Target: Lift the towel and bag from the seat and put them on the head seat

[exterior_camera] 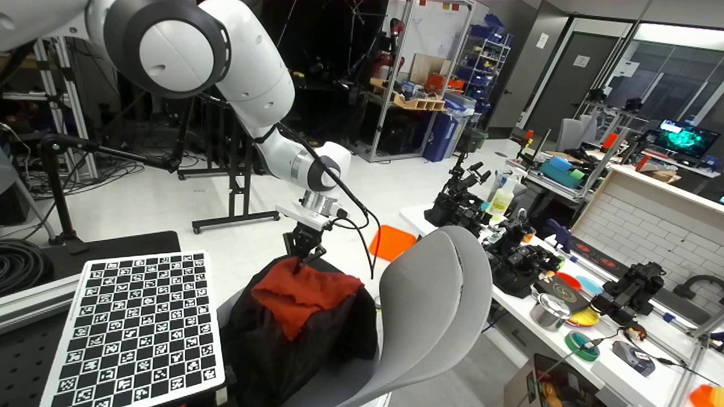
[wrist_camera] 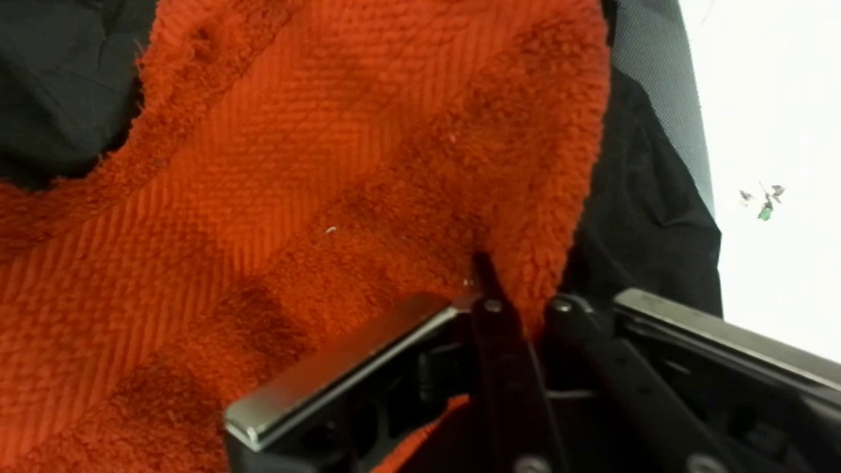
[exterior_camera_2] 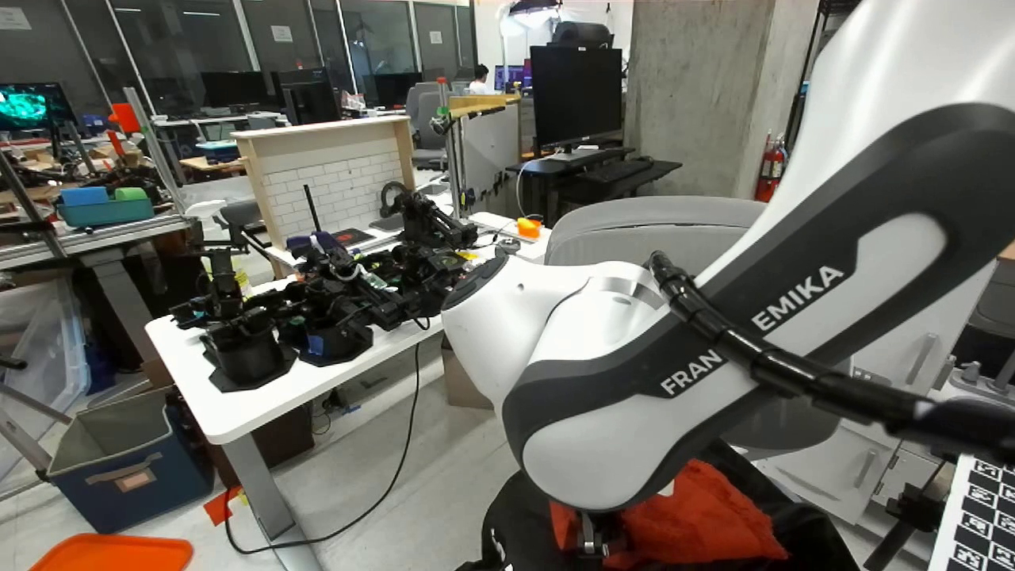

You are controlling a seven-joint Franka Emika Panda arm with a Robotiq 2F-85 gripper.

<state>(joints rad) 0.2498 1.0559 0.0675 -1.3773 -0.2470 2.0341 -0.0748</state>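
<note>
The red-orange towel (exterior_camera: pixel 308 291) lies on a black fabric bag (exterior_camera: pixel 249 356) on the seat (exterior_camera: pixel 339 379) of a grey chair. The towel (exterior_camera_2: pixel 702 519) and bag (exterior_camera_2: pixel 507 515) also show in an exterior view, partly behind the arm. In the wrist view the towel (wrist_camera: pixel 295 164) fills most of the picture, with the bag (wrist_camera: pixel 647 197) at the right. My gripper (exterior_camera: pixel 305 263) is at the towel's raised upper edge. In the wrist view the gripper (wrist_camera: pixel 519 295) is nearly closed with a towel fold pinched between its fingers; one fingertip is hidden. The chair's backrest (exterior_camera: pixel 421 294) rises beside the seat.
A checkered calibration board (exterior_camera: pixel 141 328) stands close beside the chair. A white table (exterior_camera_2: pixel 198 396) with several black robot arms (exterior_camera_2: pixel 254 349) is behind the backrest. An orange tray (exterior_camera: pixel 393 242) lies on the floor. A black boom stand (exterior_camera: pixel 107 150) is at the left.
</note>
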